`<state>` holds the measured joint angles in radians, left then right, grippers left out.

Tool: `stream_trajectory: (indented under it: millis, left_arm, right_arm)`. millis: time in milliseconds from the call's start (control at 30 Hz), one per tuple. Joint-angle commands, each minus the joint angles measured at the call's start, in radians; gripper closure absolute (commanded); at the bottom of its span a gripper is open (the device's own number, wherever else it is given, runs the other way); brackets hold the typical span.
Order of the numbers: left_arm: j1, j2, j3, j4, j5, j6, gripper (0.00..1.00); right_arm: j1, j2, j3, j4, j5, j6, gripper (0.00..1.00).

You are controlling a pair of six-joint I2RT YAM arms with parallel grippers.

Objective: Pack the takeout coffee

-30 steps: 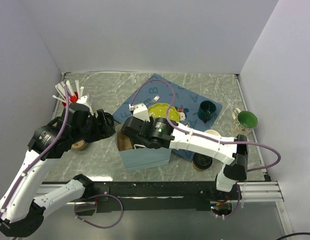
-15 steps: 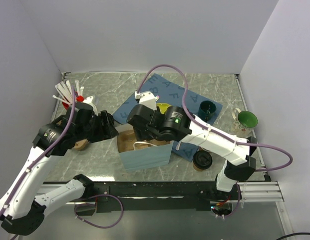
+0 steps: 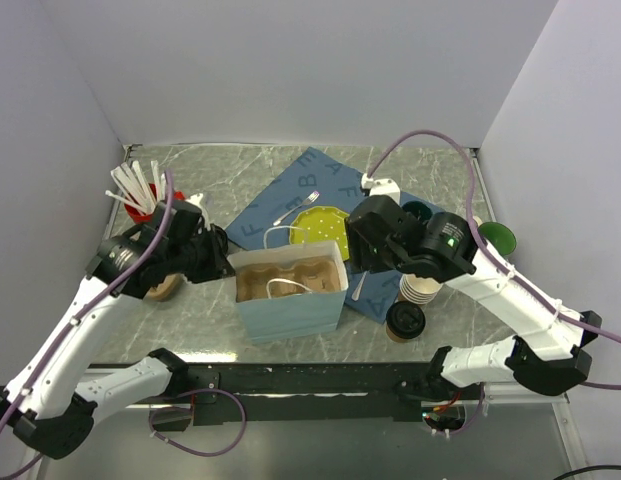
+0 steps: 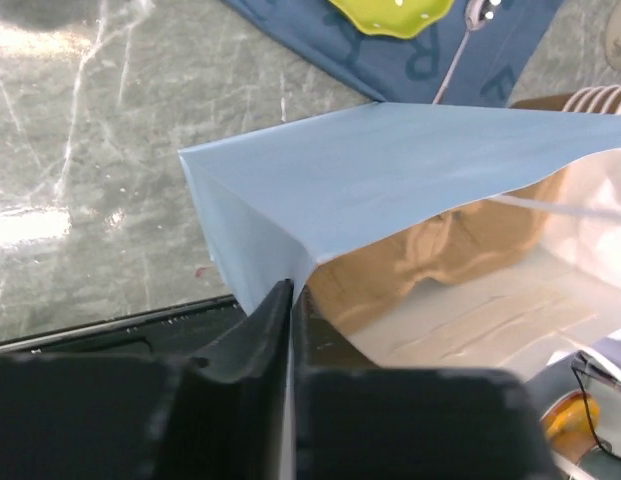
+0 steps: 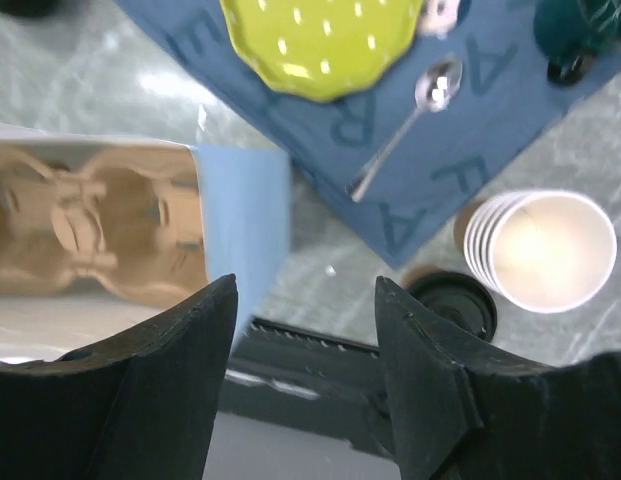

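The takeout coffee (image 3: 405, 320) (image 5: 452, 305), a tan cup under a black lid, stands at the front right of the table, apart from both grippers. A light-blue paper bag (image 3: 290, 312) (image 4: 390, 170) (image 5: 245, 215) stands open with a brown cardboard cup carrier (image 3: 290, 278) (image 5: 90, 225) inside. My left gripper (image 3: 227, 263) (image 4: 290, 295) is shut on the bag's left rim corner. My right gripper (image 3: 356, 255) (image 5: 305, 290) hangs open and empty just right of the bag, left of the coffee.
A stack of lidless paper cups (image 3: 420, 287) (image 5: 545, 250) stands just behind the coffee. On the blue mat (image 3: 290, 195) lie a yellow-green plate (image 3: 315, 222), a spoon (image 5: 410, 125) and a fork (image 3: 285, 213). A green mug (image 3: 493, 238) is far right, a cutlery holder (image 3: 140, 190) far left.
My right arm has lifted away from the bag and swung right, uncovering the carrier. My left gripper has closed on the bag's rim.
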<state>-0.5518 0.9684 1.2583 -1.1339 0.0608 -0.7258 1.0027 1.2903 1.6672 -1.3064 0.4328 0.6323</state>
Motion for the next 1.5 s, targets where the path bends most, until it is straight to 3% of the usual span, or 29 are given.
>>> stream_trajectory:
  millis: [0,67,133,167,200,233,300,333,467,633,667,700,733,767,833,867,1267,1467]
  left_arm:
    - [0.000,0.052,0.143,-0.039,0.066,-0.009,0.99]
    - [0.000,0.061,0.162,-0.058,0.059,-0.024,0.98]
    - [0.001,0.049,0.104,-0.066,0.048,-0.034,0.89]
    - [0.001,0.053,0.087,-0.076,0.044,-0.037,0.81]
    - [0.000,0.058,0.076,-0.089,0.040,-0.038,0.57]
    - [0.000,0.065,0.081,-0.114,0.042,-0.043,0.48]
    - [0.000,0.059,0.088,-0.113,0.031,-0.052,0.35]
    - [0.000,0.050,0.090,-0.109,0.028,-0.055,0.35]
    - [0.000,0.064,0.110,-0.138,0.020,-0.046,0.39]
    - [0.000,0.050,0.122,-0.132,0.037,-0.061,0.58]
    - [0.000,0.049,0.119,-0.132,0.040,-0.063,0.64]
    - [0.000,0.049,0.118,-0.133,0.045,-0.061,0.78]
    - [0.001,0.047,0.115,-0.130,0.051,-0.060,0.84]
    - [0.000,0.049,0.116,-0.127,0.060,-0.060,0.89]
    - [0.000,0.047,0.122,-0.122,0.068,-0.063,0.99]
    - [0.000,0.050,0.139,-0.125,0.068,-0.066,0.99]
    - [0.000,0.136,0.383,-0.237,0.076,-0.093,0.99]
    - [0.000,0.124,0.331,-0.237,0.065,-0.112,0.92]
  right_arm:
    - [-0.013,-0.034,-0.078,0.124,-0.144,-0.071,0.37]
    - [-0.013,-0.031,-0.069,0.118,-0.157,-0.069,0.38]
    - [-0.015,-0.032,-0.063,0.114,-0.155,-0.083,0.39]
    - [-0.015,-0.032,-0.054,0.114,-0.151,-0.091,0.39]
    - [-0.016,-0.029,-0.043,0.113,-0.149,-0.098,0.40]
    - [-0.016,-0.025,-0.031,0.101,-0.152,-0.108,0.40]
    - [-0.018,-0.014,0.008,0.093,-0.169,-0.108,0.40]
    - [-0.018,-0.011,0.015,0.091,-0.178,-0.102,0.40]
    - [-0.019,-0.005,0.017,0.111,-0.238,-0.072,0.41]
    - [-0.018,0.024,0.000,0.084,-0.262,-0.016,0.45]
    - [-0.019,0.032,0.000,0.075,-0.263,-0.011,0.50]
    - [-0.019,0.047,0.003,0.062,-0.264,-0.008,0.55]
    - [-0.019,0.052,0.008,0.058,-0.264,-0.003,0.60]
    - [-0.019,0.058,0.022,0.056,-0.267,-0.003,0.75]
    - [-0.019,0.072,0.057,0.052,-0.267,-0.006,0.88]
    - [-0.018,0.079,0.072,0.045,-0.267,-0.005,1.00]
    - [-0.019,0.130,0.307,-0.102,-0.258,0.017,1.00]
    - [-0.022,0.103,0.195,-0.051,-0.270,0.036,1.00]
